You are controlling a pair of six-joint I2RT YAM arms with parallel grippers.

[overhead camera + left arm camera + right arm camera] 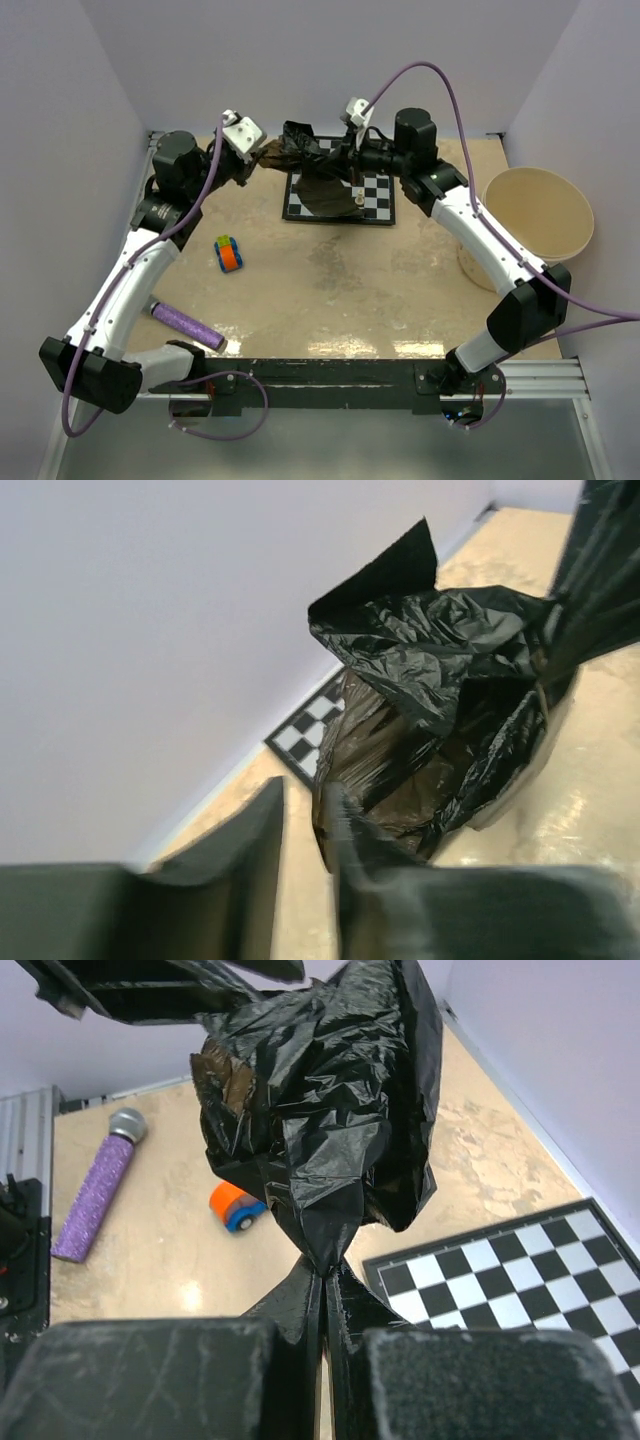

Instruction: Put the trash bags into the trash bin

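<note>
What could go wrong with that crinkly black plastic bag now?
1. The right gripper pinches only a thin twisted bit of the glossy black plastic trash bag, so it might slip out.
2. The round cream plastic trash bin stands far to the right; the puffy bag could brush the black-and-white chessboard below or snag on the bin's rim.

You've got one trash bag (pixel 308 160) at top centre of the overhead view: glossy black film, crumpled into a loose wrinkly bunch, brownish where it's stretched thin. The bunch is held up, with a twisted neck of it pinched in the right gripper (pixel 322 1295) and a flap hanging down below. The trash bin (pixel 540 215) stands upright at the right edge: cream-beige, round, tapered walls, mouth up, well apart from the bag.
</note>
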